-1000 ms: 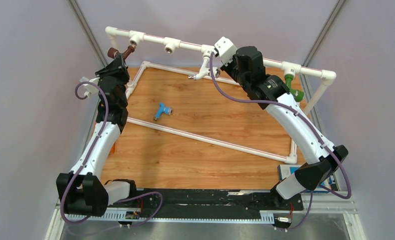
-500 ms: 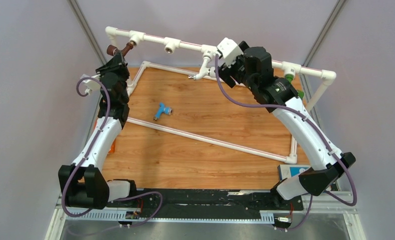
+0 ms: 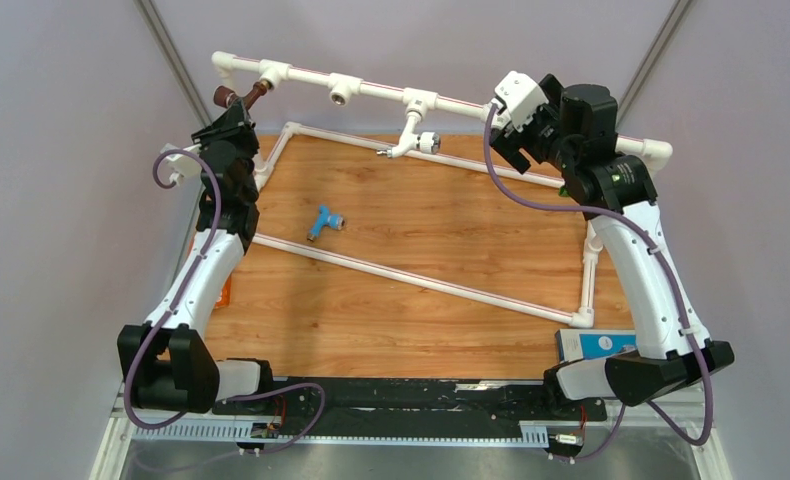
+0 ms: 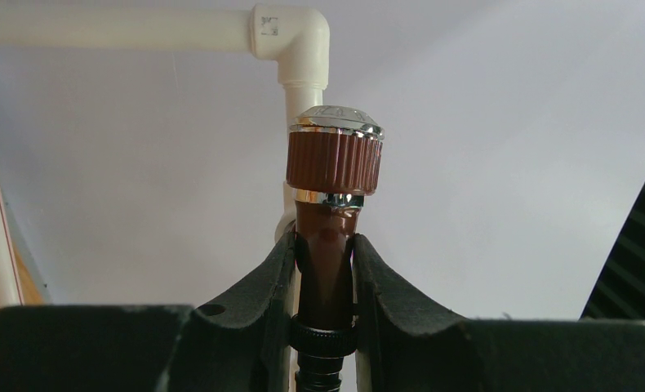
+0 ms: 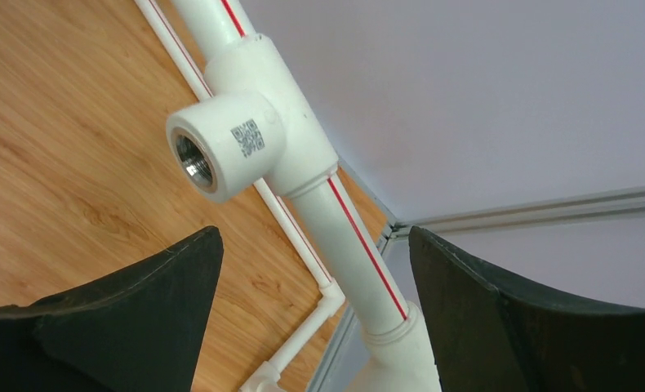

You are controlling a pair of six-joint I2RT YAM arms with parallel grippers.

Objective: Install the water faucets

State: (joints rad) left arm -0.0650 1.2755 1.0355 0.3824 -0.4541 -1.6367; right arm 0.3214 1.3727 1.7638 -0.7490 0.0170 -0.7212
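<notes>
The left gripper (image 4: 323, 269) is clamped on the stem of the dark brown faucet (image 4: 333, 159), just below its ribbed knob. In the overhead view this faucet meets the far-left tee of the pipe frame (image 3: 371, 90), so it looks to be mid-install; how deep the thread sits cannot be told. The right gripper (image 5: 313, 235) has its jaws wide apart and holds nothing. It is up at the far right, facing a bare metal-threaded tee socket (image 5: 209, 155). To its left and well apart from it, the white faucet (image 3: 408, 140) hangs from its own tee on the top rail and appears fitted. Between that tee and the brown one, another socket (image 3: 342, 92) is unfilled. The light blue faucet (image 3: 322, 221) lies loose on the wooden table (image 3: 421, 300), left of centre, not yet picked up. The green faucet appears fitted too, mostly hidden behind the right arm. By my reckoning, two are in, one is under way, and the blue one remains.
</notes>
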